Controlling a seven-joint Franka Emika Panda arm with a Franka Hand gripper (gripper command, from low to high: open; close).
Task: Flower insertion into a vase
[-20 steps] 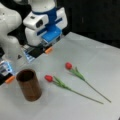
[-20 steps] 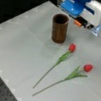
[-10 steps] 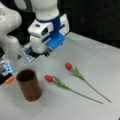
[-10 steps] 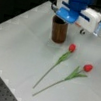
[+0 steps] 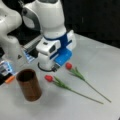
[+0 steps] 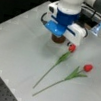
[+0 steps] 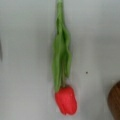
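Wrist view centres one tulip (image 7: pixel 63 82) lying flat on the tabletop (image 7: pixel 25 50), vase (image 7: pixel 115 100) beside it; gripper jaws fully open.

Vase: brown cylinder (image 5: pixel 29 85), upright, at a front view's lower left, nothing in it.
Flowers: two red tulips lying flat on the grey table (image 5: pixel 100 62); nearer tulip (image 5: pixel 49 78) just right of the vase, farther tulip (image 5: pixel 68 66) beyond it.
Arm: white and blue wrist (image 5: pixel 56 51) well above the tulip heads.
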